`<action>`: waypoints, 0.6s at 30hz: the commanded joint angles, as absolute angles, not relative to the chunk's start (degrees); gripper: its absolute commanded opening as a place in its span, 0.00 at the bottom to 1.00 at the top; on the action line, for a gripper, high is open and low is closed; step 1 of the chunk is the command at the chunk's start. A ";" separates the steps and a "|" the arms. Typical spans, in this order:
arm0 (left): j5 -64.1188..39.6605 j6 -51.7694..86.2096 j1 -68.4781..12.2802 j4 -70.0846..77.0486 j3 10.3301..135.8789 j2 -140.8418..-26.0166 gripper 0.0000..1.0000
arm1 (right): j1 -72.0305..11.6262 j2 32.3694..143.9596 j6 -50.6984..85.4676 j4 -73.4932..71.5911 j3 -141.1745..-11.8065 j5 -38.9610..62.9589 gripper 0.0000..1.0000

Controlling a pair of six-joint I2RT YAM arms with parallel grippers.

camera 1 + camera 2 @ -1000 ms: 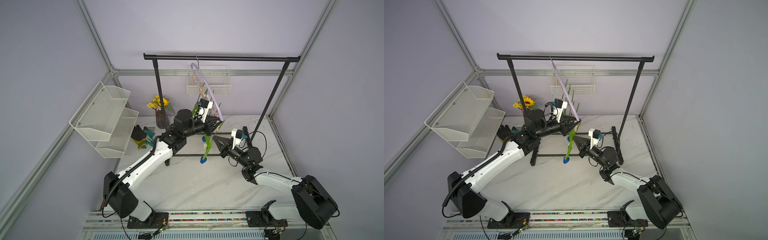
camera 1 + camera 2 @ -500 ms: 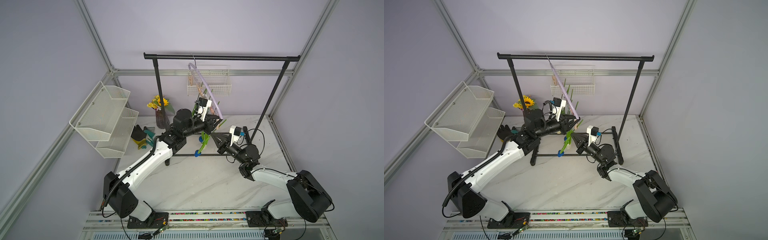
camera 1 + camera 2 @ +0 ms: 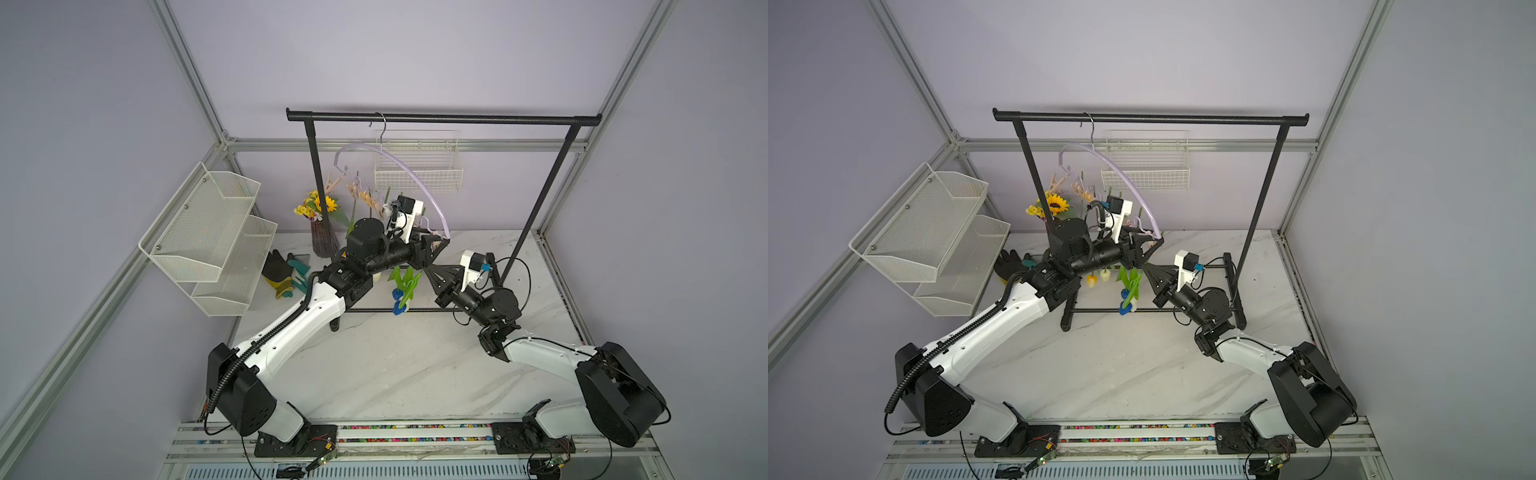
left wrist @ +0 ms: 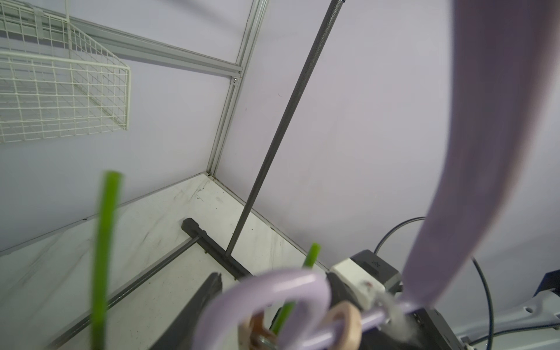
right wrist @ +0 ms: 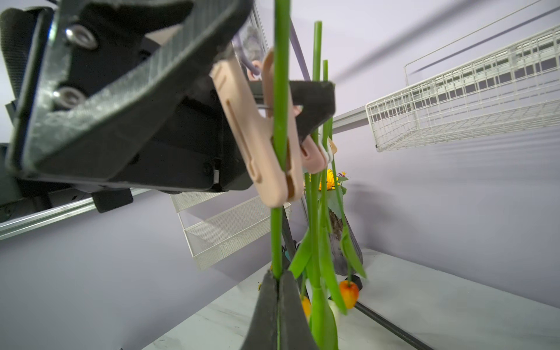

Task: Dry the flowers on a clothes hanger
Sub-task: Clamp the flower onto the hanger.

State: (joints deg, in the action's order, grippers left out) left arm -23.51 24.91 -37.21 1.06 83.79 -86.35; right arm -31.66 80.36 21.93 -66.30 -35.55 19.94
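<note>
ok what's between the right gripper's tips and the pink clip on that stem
Only a bare stretch of the green stem, running from the shut right gripper into the pink clip; the right wrist view shows it.

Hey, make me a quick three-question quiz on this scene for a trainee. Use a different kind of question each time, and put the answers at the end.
1. True or false: the right gripper is shut on a green tulip stem.
2. Multiple choice: the clothes hanger hangs by its hook from A) the black rack's top bar, B) a wall nail, C) a ceiling hook.
3. Short answer: what colour is the clothespin closed on that stem?

Key: 1 true; 2 A; 3 pale pink.
</note>
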 commanded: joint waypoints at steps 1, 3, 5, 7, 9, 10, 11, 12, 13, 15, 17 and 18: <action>-22.50 24.14 -37.27 1.82 84.90 -84.43 0.65 | -31.99 78.91 20.19 -64.82 -36.69 19.45 0.00; -22.40 23.32 -37.26 0.91 84.88 -84.06 0.70 | -32.02 78.91 19.87 -63.87 -36.69 19.21 0.00; -22.01 22.41 -37.27 0.04 84.77 -83.66 0.74 | -32.04 77.34 19.37 -62.82 -36.61 18.92 0.00; -22.25 21.36 -37.26 -0.63 84.34 -83.04 0.80 | -32.01 76.72 18.93 -61.52 -36.48 18.59 0.00; -22.77 20.34 -37.29 -1.46 84.04 -82.13 0.86 | -31.99 75.95 18.34 -60.00 -36.45 18.46 0.02; -22.54 19.91 -37.27 -1.90 83.99 -81.70 0.88 | -32.01 75.62 18.06 -59.37 -36.58 18.46 0.04; -22.31 19.51 -37.27 -2.55 83.85 -81.42 0.89 | -32.03 75.16 17.77 -58.62 -36.49 18.37 0.07; -21.94 19.01 -37.27 -3.13 83.72 -81.47 0.90 | -32.01 74.82 17.43 -57.84 -36.52 18.16 0.10; -21.52 18.56 -37.25 -3.69 83.62 -81.45 0.90 | -32.04 74.41 17.19 -57.15 -36.55 17.96 0.12; -20.60 17.32 -37.27 -4.85 83.04 -78.95 0.91 | -32.06 73.54 16.63 -55.81 -36.45 17.57 0.19; -19.74 16.22 -37.22 -6.17 82.54 -78.29 0.91 | -32.00 72.92 16.24 -54.49 -36.49 17.16 0.23; -19.03 15.64 -37.19 -6.94 82.33 -78.00 0.92 | -32.02 72.58 15.87 -53.94 -36.39 16.99 0.23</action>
State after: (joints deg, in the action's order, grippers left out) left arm -21.21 18.81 -37.21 -5.58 82.72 -80.68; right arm -31.68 74.04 17.56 -56.99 -35.57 18.28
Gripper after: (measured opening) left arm 0.917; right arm 0.225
